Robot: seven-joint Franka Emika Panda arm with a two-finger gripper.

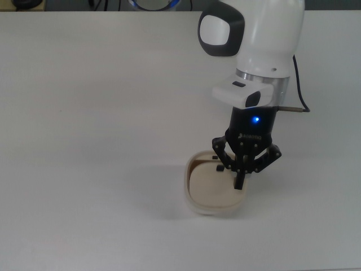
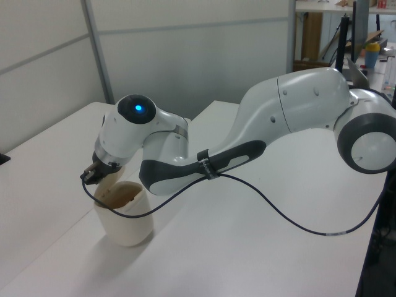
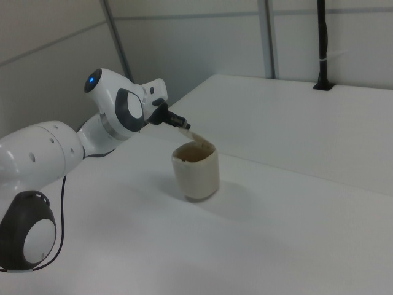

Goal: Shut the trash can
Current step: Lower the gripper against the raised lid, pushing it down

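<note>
gripper (image 2: 93, 176): in left view, fingertips above the trash can (image 2: 124, 213) rim at 10 o'clock
lid (image 1: 213, 183): top view, 3 o'clock edge covered by the gripper
arm (image 1: 256, 39): cut off by top edge of top view

Top view: overhead, close, looking straight down on table (image 1: 84, 113). Left view: raised, farther back, looking at the arm (image 2: 284, 117) from the side. Right view: raised, opposite side, similar range. All three share bin (image 1: 211, 189) and gripper (image 1: 239, 182).
</note>
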